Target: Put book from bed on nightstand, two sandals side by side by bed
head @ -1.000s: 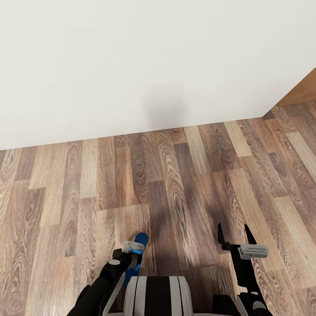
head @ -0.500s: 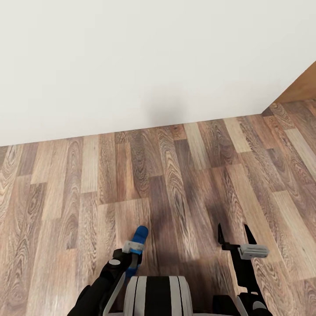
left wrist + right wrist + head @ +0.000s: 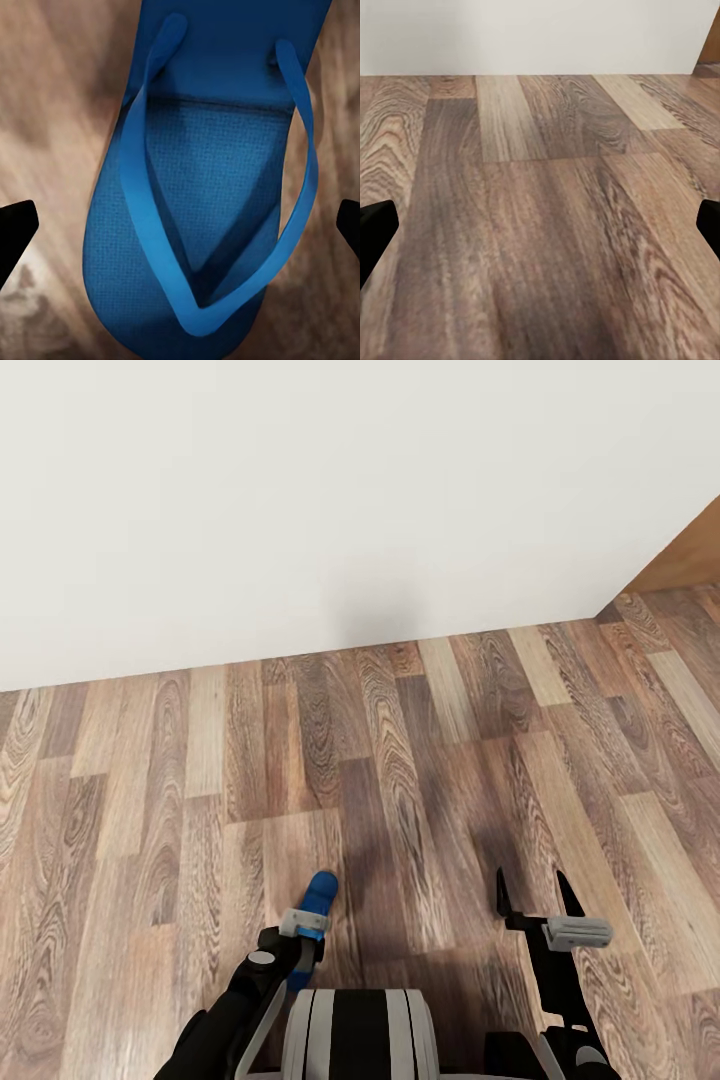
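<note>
A bright blue sandal (image 3: 320, 888) lies flat on the wood-plank floor (image 3: 420, 760), its tip poking out past my left gripper (image 3: 303, 945). In the left wrist view the sandal (image 3: 202, 187) sits straps up between the two black fingertips (image 3: 15, 225), which stand wide apart and clear of it, so the left gripper (image 3: 180, 225) is open over it. My right gripper (image 3: 535, 895) is open above bare floor, nothing between its fingers (image 3: 375, 229). The book, the bed and the nightstand are out of view.
A plain white wall (image 3: 300, 510) stands close ahead and meets the floor across most of the view. An orange-brown wooden panel (image 3: 690, 560) juts in at the far right. My own trunk (image 3: 360, 1035) shows at the bottom edge.
The wall, floor and sandal have slid slightly up in the head view, so the camera moved. A little more of the sandal shows beyond the left gripper. Both grippers keep their places.
</note>
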Tool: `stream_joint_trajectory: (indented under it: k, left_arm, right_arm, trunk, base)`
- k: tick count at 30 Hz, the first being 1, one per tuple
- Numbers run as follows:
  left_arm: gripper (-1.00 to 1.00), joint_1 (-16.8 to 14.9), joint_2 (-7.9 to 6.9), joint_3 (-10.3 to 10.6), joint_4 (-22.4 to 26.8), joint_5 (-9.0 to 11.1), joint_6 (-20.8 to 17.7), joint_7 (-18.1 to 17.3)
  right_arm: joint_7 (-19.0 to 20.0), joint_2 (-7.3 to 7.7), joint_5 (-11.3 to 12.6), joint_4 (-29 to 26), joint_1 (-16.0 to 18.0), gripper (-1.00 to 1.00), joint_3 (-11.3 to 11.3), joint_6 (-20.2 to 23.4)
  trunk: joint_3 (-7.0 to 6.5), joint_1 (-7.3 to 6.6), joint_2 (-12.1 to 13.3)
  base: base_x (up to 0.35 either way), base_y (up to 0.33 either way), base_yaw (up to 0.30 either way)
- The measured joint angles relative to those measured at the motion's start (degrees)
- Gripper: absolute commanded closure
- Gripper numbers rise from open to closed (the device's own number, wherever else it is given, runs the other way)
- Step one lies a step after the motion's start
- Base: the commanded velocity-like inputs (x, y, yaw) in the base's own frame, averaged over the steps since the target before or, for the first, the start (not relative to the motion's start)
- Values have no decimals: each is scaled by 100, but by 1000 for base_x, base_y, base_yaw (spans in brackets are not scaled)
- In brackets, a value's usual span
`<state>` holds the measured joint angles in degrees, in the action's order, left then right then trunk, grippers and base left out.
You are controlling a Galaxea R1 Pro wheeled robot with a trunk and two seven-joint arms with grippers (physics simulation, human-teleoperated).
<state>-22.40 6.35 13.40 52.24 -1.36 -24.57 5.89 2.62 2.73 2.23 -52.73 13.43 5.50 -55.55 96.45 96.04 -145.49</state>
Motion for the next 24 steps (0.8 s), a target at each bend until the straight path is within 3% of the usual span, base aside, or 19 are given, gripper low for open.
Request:
stream_joint_trajectory:
  k: [12, 16, 24]
  left_arm:
    - [-100, 0, 0, 0, 0, 0, 0, 0]
    - [-100, 0, 0, 0, 1, 0, 0, 0]
    - [-100, 0, 0, 0, 1, 0, 0, 0]
  right_arm:
    - [0, -1, 0, 1, 0, -100, 0, -1]
    - [0, 3, 0, 1, 0, -100, 0, -1]
    - [0, 0, 0, 0, 0, -100, 0, -2]
  trunk:
    - [0, 0, 0]
    - [88, 11, -5]
    - [89, 10, -5]
  base:
    - [0, 0, 0]
    - [0, 0, 0]
    - [0, 0, 0]
